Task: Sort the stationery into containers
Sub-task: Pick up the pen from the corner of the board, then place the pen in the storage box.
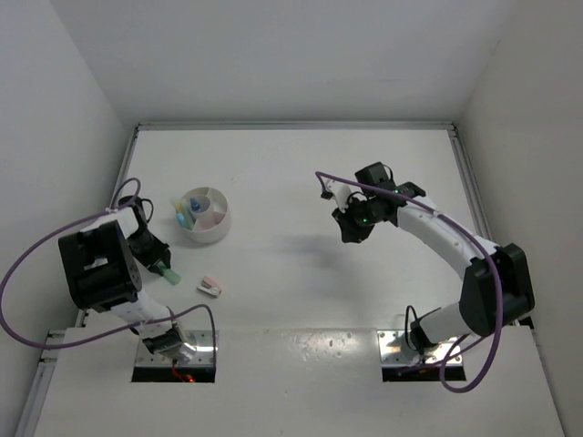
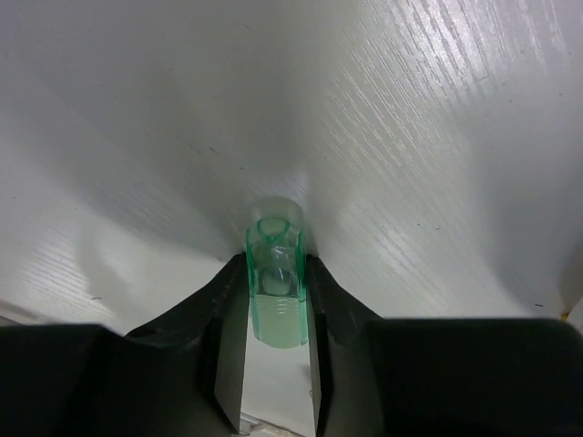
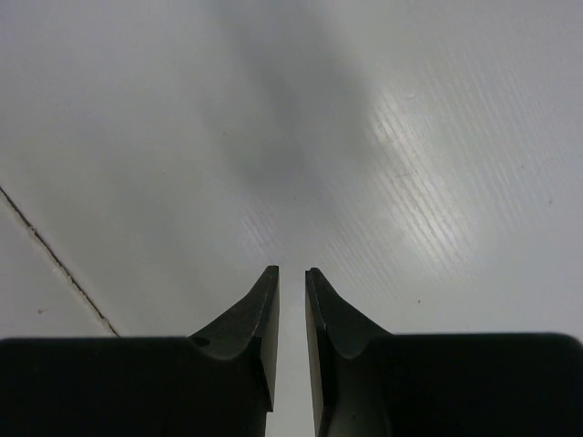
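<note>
Two end effectors, one white divided bowl, two stationery items outside it.
Left end effector (image 2: pixel 276 266) is clamped on the green highlighter stick (image 2: pixel 276 305), a finger on each side, low at the tabletop (image 2: pixel 437 137) and on the near-left side of the bowl (image 1: pixel 221 233); whether the stick touches the surface cannot be told. Right end effector (image 3: pixel 291 278) is closed to a slim gap, gripping nothing, well right of the bowl. Bowl compartments hold light-blue, yellow and pink pieces. Pink-white stapler-like piece (image 1: pixel 209 288) lies on the tabletop near the green stick, apart from the bowl.
</note>
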Robot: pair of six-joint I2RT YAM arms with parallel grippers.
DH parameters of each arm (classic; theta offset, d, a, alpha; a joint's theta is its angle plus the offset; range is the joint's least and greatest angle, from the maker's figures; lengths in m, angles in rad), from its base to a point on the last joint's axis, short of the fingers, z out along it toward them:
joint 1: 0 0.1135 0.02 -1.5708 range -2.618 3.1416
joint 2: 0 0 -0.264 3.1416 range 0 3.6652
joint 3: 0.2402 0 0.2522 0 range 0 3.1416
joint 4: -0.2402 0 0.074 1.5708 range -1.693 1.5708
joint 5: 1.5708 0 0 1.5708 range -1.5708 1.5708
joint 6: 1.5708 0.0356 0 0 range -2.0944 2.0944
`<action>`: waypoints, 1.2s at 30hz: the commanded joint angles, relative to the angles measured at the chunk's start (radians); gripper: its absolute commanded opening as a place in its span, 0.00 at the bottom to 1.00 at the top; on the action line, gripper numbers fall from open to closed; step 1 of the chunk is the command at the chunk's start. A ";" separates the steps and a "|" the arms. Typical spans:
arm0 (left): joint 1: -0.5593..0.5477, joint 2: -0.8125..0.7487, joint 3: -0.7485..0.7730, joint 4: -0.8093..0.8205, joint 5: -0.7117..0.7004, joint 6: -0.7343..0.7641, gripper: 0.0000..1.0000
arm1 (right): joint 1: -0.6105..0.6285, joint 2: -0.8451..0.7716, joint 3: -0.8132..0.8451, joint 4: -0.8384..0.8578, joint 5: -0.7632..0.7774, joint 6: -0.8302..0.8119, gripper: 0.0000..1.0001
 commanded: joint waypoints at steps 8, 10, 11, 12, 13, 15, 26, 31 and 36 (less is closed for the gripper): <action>-0.021 -0.121 0.020 -0.080 0.071 -0.006 0.00 | -0.005 -0.042 -0.003 0.031 0.005 -0.004 0.18; -0.044 -0.263 0.040 -0.104 0.116 0.014 0.00 | -0.005 -0.031 -0.003 0.031 -0.013 -0.004 0.16; -0.058 -0.308 0.072 -0.104 0.145 0.014 0.00 | -0.005 -0.031 -0.003 0.031 -0.014 -0.004 0.02; -0.096 -0.348 0.093 -0.114 0.145 0.028 0.00 | -0.005 -0.019 -0.003 0.031 -0.027 -0.004 0.00; -0.116 -0.381 0.118 -0.114 0.145 0.028 0.00 | -0.005 -0.006 -0.003 0.031 -0.036 -0.004 0.00; -0.161 -0.425 0.178 -0.137 0.131 0.071 0.00 | -0.005 0.007 -0.003 0.022 -0.050 -0.016 0.00; -0.464 -0.539 0.154 0.047 -0.217 -0.234 0.00 | -0.005 0.075 -0.003 0.031 -0.050 0.005 0.00; -0.664 -0.446 0.196 0.057 -0.359 -0.357 0.00 | -0.005 0.084 -0.012 0.050 -0.029 0.016 0.00; -0.821 -0.380 0.248 -0.011 -0.609 -0.475 0.00 | -0.005 0.093 -0.012 0.050 -0.020 0.016 0.00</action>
